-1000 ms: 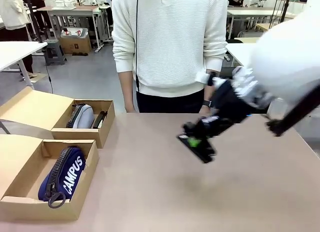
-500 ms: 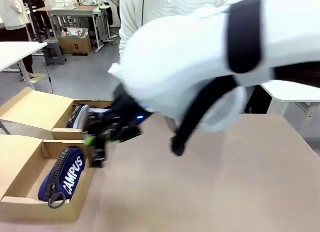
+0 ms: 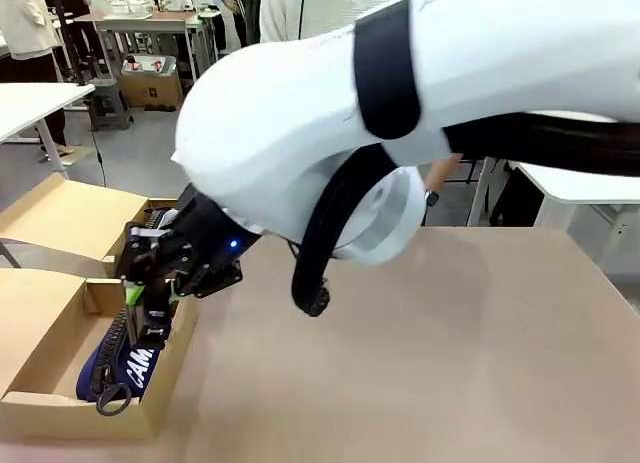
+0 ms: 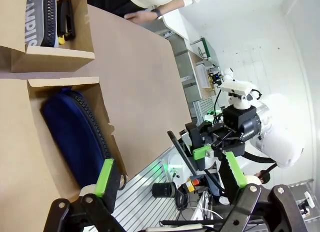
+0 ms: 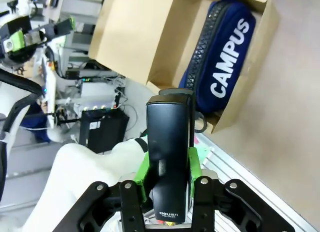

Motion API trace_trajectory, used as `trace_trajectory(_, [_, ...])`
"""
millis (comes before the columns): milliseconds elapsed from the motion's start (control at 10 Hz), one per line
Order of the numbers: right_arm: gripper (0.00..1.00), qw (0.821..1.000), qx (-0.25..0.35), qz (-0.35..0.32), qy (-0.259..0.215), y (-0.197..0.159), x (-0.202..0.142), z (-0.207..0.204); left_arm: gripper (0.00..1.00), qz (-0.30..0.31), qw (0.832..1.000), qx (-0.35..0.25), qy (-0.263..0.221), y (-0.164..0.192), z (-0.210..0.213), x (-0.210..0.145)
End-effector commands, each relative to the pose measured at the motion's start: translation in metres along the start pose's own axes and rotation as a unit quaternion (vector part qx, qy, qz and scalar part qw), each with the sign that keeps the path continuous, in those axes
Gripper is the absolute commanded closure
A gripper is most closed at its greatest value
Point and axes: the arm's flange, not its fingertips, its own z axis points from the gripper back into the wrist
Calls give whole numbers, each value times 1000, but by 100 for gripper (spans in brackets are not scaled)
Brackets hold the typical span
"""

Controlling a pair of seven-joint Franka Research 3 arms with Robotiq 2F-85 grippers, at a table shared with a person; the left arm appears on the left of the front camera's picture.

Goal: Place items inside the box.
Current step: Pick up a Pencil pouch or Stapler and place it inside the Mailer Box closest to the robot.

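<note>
My right gripper (image 3: 143, 295) reaches across to the table's left and hangs over the near cardboard box (image 3: 60, 423). It is shut on a black stapler (image 5: 170, 157), which points down at the navy "CAMPUS" pouch (image 5: 225, 66) lying in that box. In the front view the stapler (image 3: 155, 323) sits just above the pouch (image 3: 125, 368). In the left wrist view the far box (image 4: 50, 59) holds a grey pouch (image 4: 36, 14) and another black stapler (image 4: 65, 16). My left gripper (image 4: 170, 177) stands open beside the near box, nothing between its fingers.
The right arm's white bulk (image 3: 400, 113) spans most of the front view above the table (image 3: 450, 363). Both boxes have open flaps (image 3: 65, 218) on the left. A person (image 3: 300, 8) stands at the far side, one hand (image 4: 145, 14) resting at the table edge.
My right arm has swung from the table's right side across to the left, carrying the stapler, and now holds it over the near box. The grip has stayed the same.
</note>
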Motion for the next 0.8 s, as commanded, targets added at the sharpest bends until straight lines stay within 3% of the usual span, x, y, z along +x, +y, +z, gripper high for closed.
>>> trace_trajectory(0, [68,999,-26,9,17,17,4,-37,0,-1,1000,-4,-7,-1,0,0])
trace_trajectory(200, [68,998,-45,-33,-42,20,23,-59,0,-1,1000,-4,-7,-1,0,0])
trace_trajectory(700, [68,985,-90,-99,-107,5,33,-124,0,-1,1000,-4,-7,-1,0,0])
